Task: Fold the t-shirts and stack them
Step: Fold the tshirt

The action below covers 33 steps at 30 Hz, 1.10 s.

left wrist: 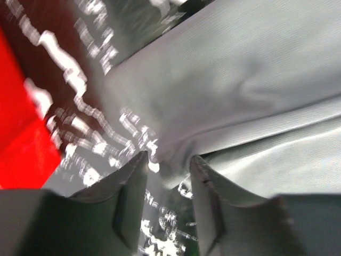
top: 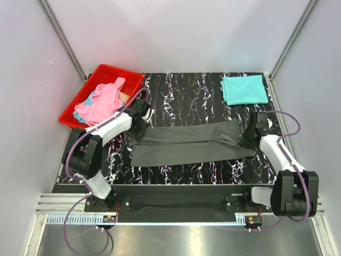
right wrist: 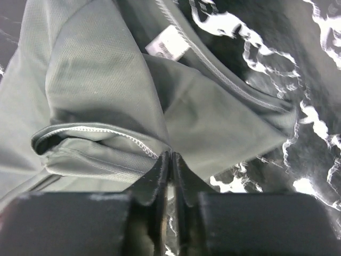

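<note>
Top external: pink t-shirt [top: 106,104] in red bin [top: 121,72]

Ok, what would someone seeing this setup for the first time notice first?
Probably the dark grey t-shirt, folded into a long strip across the middle of the table, with the left gripper and right gripper at its two ends. Then the red bin at far left, heaped with a pink t-shirt, and the teal t-shirt folded flat at far right.

I'm working in a lab robot cell: plain white wall panels [top: 176,32] in aluminium framing [top: 64,40], a black marbled tabletop [top: 181,93], a metal mounting rail [top: 176,205] along the near edge.
</note>
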Motion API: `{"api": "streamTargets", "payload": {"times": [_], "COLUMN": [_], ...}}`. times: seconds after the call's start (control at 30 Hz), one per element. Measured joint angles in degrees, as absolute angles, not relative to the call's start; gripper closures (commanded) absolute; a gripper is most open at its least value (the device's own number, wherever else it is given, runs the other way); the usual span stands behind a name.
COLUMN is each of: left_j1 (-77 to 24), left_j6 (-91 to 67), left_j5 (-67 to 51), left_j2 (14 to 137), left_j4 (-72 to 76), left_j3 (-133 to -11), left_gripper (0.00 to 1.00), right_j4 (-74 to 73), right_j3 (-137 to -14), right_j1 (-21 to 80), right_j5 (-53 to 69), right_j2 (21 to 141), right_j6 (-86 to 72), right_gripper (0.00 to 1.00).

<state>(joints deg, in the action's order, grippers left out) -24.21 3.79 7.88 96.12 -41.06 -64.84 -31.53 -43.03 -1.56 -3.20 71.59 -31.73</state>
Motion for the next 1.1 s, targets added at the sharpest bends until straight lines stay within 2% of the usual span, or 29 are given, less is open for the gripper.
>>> {"api": "streamTargets", "payload": {"times": [0.07, 0.2, 0.43, 0.73, 1.1], "left_j1": [-25.0, -26.2, -26.4, -23.2, -23.1], "left_j6": [1.9, -2.5, -8.1, -16.7, -21.4], "left_j5": [11.9, 15.9, 9.1, 0.8, 14.1], "left_j2": [96.1, 95.0, 88.7, 100.4, 104.1], "left_j4": [-43.7, -48.9, -45.2, -39.0, -39.5], "left_j3": [-65.6, -70.2, -71.2, -69.5, -67.8], "left_gripper": [0.49, 0.44, 0.45, 0.51, 0.46], "right_j4": [-32.8, -34.0, -32.0, -26.8, -23.9], "right_j3": [-42.5, -43.4, -48.2, -55.3, -50.5], "right_j1": [-1.6, -1.6, -1.5, -1.4, -4.4], "right_j5": [-4.0, -4.0, 1.8, 6.6, 0.4], "right_j2": [69.7, 65.3, 69.4, 92.0, 92.5], "right_j6": [-33.7, -35.5, -34.5, -32.6, -34.2], "right_gripper": [0.67, 0.63, 0.63, 0.67, 0.7]}}
